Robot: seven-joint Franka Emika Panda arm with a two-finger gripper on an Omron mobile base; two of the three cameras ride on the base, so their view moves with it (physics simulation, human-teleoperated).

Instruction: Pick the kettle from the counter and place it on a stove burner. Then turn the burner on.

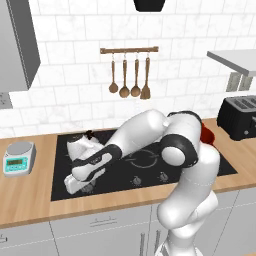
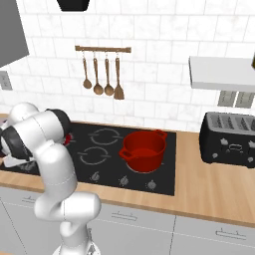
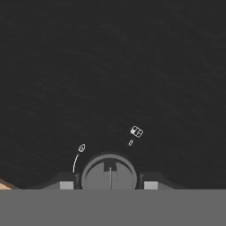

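The two-finger gripper (image 3: pixel 109 185) is hanging low over the flat black glass cooktop (image 3: pixel 110 66), its dark fingertips (image 3: pixel 66 184) standing spread to either side of a round grey control knob (image 3: pixel 109 173) with no visible contact, gripping nothing. In the left base view the white arm is reaching down over the cooktop's front left part, and the small silver-grey metal kettle (image 1: pixel 80 148) with its dark handle is sitting on the black glass just behind the forearm, largely covered by it. The long light-brown wooden counter (image 1: pixel 30 192) is running around the cooktop, and a red two-handled pot (image 2: pixel 144 149) is standing on the cooktop's right side.
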